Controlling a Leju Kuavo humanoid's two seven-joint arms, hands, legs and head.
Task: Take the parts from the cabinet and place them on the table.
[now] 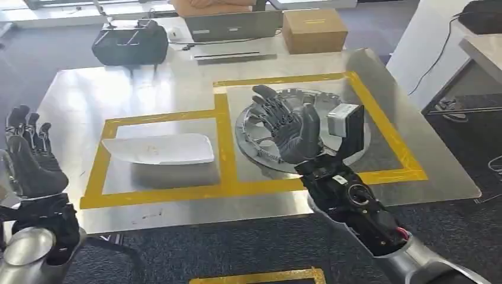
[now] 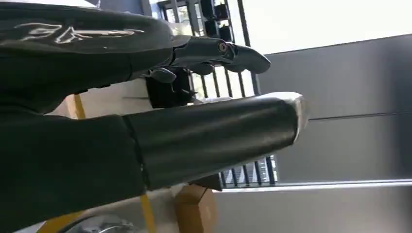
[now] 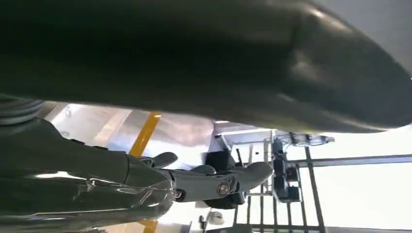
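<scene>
1. Both parts lie on the desk: white part and round metal part, each inside its own yellow-taped box.
2. Left hand and right hand hold nothing, fingers spread, probably because placing is done.

Office-like lab: grey carpet, laptop on desk, yellow-taped steel table, cardboard box.

Left arm: comes up at the near left, silver forearm low, dark wrist above it
Left hand: raised upright, fingers spread and pointing up, holding nothing
Right arm: reaches forward from the lower right, silver sleeve then black wrist section
Right hand: lifted, palm open, fingers fanned apart, nothing in its grasp
</scene>
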